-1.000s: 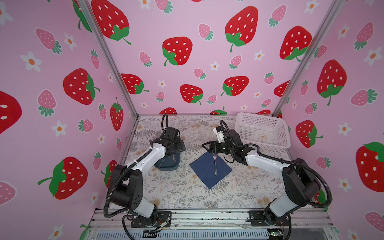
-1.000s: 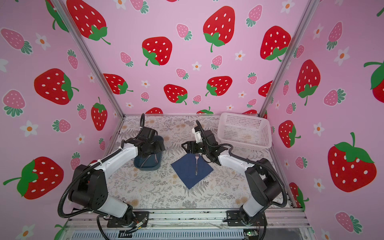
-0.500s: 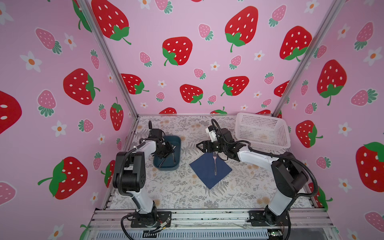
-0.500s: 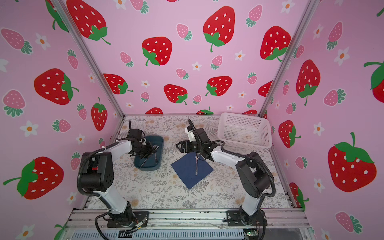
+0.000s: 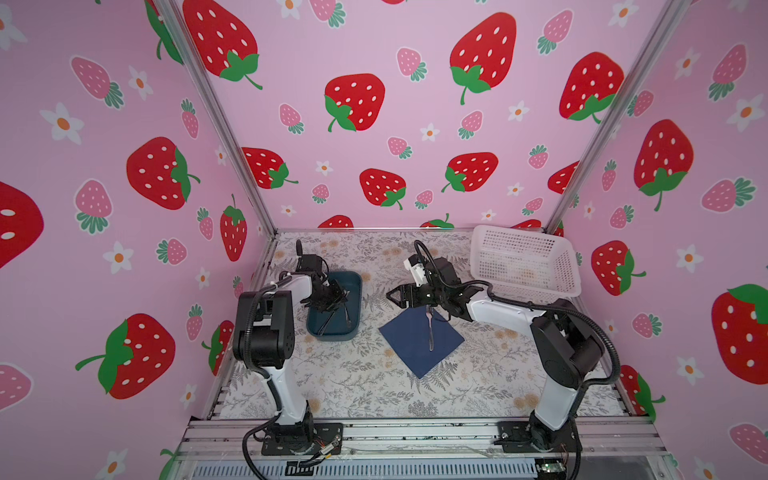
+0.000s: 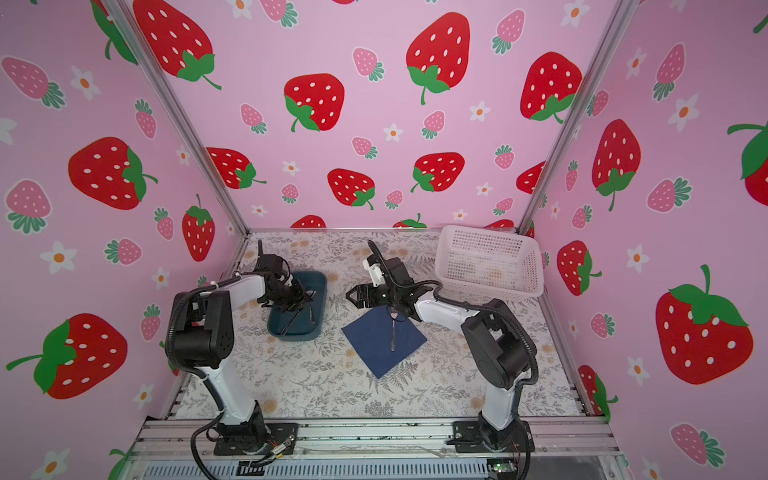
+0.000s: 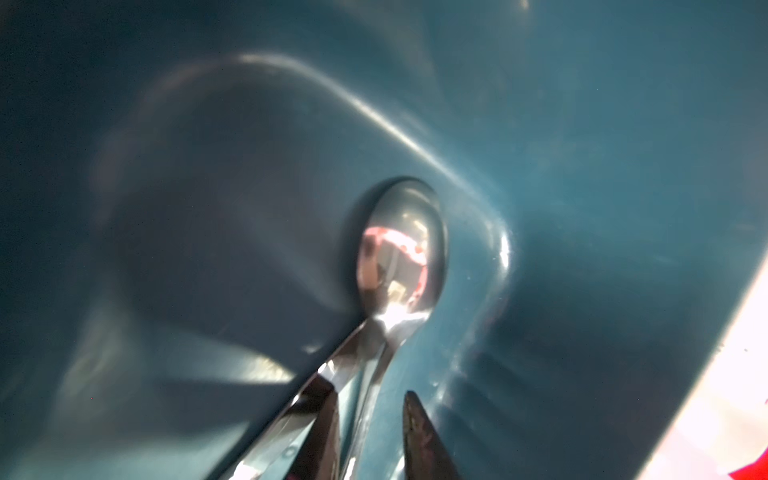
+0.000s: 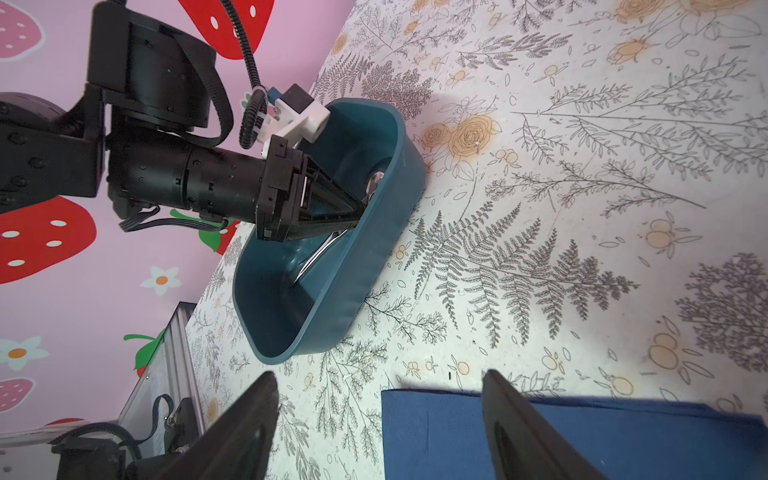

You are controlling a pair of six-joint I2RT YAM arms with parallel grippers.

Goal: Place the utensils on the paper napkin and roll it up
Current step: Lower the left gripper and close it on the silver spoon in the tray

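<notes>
The navy paper napkin [image 5: 415, 347] [image 6: 374, 351] [image 8: 582, 436] lies flat mid-table with one utensil, a fork [image 5: 431, 334] [image 6: 392, 334], on it. My right gripper [image 5: 392, 297] [image 6: 352, 297] [image 8: 379, 374] hangs open just beyond the napkin's far corner and holds nothing. My left gripper [image 5: 334, 303] [image 6: 297, 305] [image 7: 369, 388] [image 8: 357, 203] reaches down into the teal tub [image 5: 332, 334] [image 6: 297, 334] [image 8: 374, 257]. Its fingers stand close on either side of a shiny spoon's [image 7: 401, 249] handle. Another shiny utensil [image 7: 282, 424] lies beside that handle.
A white mesh basket [image 5: 523, 262] [image 6: 490, 257] stands at the back right against the wall. The tub sits near the left wall, a hand's width left of the napkin. Strawberry-print walls close in three sides.
My left gripper has dropped into the tub and its jaws have narrowed round the spoon's handle. My right gripper has drifted left, away from the fork, still open.
</notes>
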